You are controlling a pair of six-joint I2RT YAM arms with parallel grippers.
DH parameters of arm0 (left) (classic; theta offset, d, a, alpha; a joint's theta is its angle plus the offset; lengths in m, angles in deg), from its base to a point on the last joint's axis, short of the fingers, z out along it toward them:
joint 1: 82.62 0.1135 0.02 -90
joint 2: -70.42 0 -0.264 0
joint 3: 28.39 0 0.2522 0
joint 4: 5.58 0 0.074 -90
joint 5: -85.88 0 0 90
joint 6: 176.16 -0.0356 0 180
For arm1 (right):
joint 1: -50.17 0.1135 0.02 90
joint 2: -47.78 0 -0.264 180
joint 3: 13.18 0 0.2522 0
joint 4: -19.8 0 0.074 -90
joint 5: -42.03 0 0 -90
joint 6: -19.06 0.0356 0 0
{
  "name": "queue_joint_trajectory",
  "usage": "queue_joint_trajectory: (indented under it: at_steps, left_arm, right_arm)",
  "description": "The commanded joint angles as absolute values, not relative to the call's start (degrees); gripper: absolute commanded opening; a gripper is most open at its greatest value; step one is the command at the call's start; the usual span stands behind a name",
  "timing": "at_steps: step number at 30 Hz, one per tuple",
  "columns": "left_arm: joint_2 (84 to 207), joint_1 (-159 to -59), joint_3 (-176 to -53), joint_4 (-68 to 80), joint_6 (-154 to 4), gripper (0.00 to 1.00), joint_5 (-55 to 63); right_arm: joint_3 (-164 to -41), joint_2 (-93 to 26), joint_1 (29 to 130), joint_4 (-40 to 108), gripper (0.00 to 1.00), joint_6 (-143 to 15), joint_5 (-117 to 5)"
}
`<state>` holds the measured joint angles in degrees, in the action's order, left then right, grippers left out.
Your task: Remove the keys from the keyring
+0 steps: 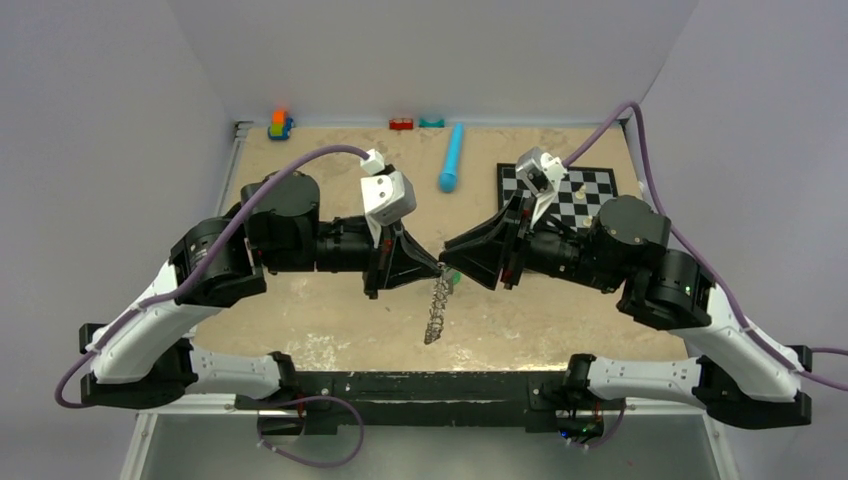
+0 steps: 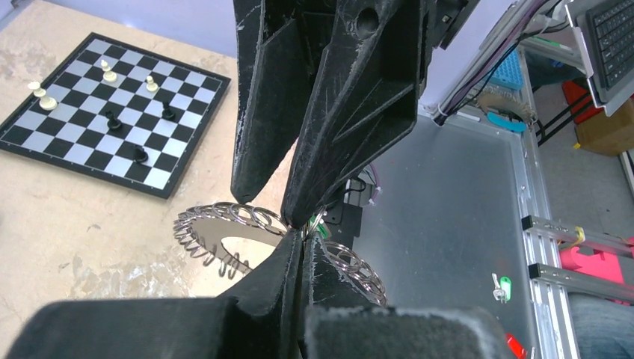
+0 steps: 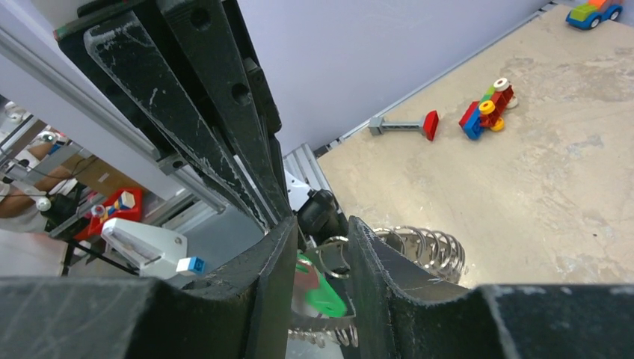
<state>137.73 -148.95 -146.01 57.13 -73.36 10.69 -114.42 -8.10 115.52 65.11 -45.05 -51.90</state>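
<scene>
The keyring (image 1: 437, 310) hangs edge-on over the table's near middle, a grey hoop rimmed with a coil of silver wire loops (image 2: 224, 224). My left gripper (image 1: 438, 266) is shut on the hoop's top; in the left wrist view its fingertips (image 2: 305, 233) pinch the thin rim. My right gripper (image 1: 449, 270) meets it from the right, open. In the right wrist view the green-headed key (image 3: 321, 293), blurred, lies between the right gripper's (image 3: 320, 228) parted fingers, with the silver coils (image 3: 426, 247) fanning behind.
A chessboard (image 1: 585, 190) with a few pieces lies at the back right. A blue cylinder (image 1: 452, 158) lies at the back centre. Small toys (image 1: 280, 124) line the far edge. A spare green key (image 2: 503, 286) lies on the metal shelf below the table's near edge.
</scene>
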Motion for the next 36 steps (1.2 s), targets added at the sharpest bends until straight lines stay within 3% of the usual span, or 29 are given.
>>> queue_joint_trajectory:
  at_steps: [1, 22, 28, 31, 36]
  left_arm:
    - [138.5, -148.8, -147.7, 55.1, -73.8, 0.00, 10.1]
    - [137.1, -148.8, -147.6, 53.5, -72.4, 0.00, 10.7]
    - [137.2, -148.8, -147.5, 53.2, -72.2, 0.00, 10.6]
    - [137.2, -148.8, -147.6, 53.3, -72.2, 0.00, 10.6]
    - [137.4, -148.8, -147.6, 53.5, -72.2, 0.00, 10.4]
  right_arm:
    - [-115.3, -7.5, 116.2, 62.0, 0.37, -46.0, -51.7]
    - [-115.8, -7.7, 116.1, 61.9, 0.37, -46.8, -55.7]
    - [-115.3, -7.9, 116.1, 61.8, 0.32, -46.5, -56.1]
    - [-115.2, -7.7, 116.1, 61.8, 0.24, -46.5, -56.0]
    - [-115.0, -7.8, 116.2, 62.1, 0.01, -46.3, -55.5]
